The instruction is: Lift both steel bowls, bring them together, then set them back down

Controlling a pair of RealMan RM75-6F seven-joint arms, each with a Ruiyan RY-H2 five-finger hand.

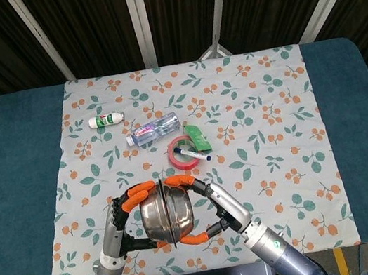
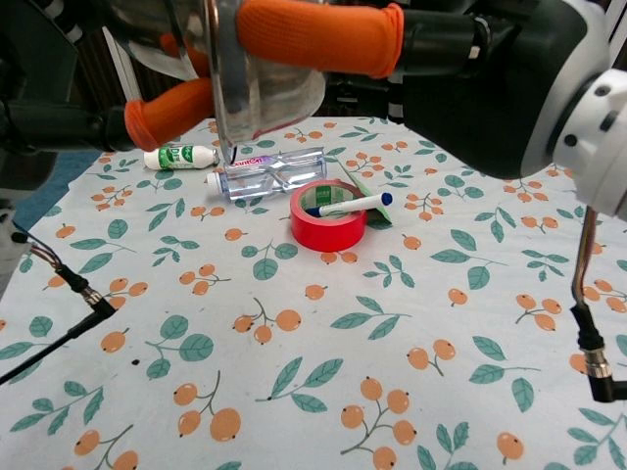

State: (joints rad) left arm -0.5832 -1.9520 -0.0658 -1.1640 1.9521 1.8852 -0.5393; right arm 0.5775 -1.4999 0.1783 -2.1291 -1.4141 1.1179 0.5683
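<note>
Left hand (image 1: 123, 219): grips the left bowl (image 1: 153, 214), orange-tipped fingers over its rim, held on edge above the surface (image 1: 20, 180).
Right hand (image 1: 207, 208): grips the right bowl (image 1: 179, 213), likewise on edge; thumb beneath, fingers over the top.
Bowls: rim to rim, touching, mouths facing each other, between the two hands, clear of the cloth (image 1: 266, 116).
Beyond the hands: red tape roll (image 1: 182, 153) lying flat, with a pen (image 1: 194, 155) resting across it.
Just past the roll: green packet (image 1: 196, 136).
Farther, left of the roll: clear water bottle (image 1: 155, 129) on its side.
Farthest, beyond the left hand: small white bottle (image 1: 107, 120), also lying down.
</note>
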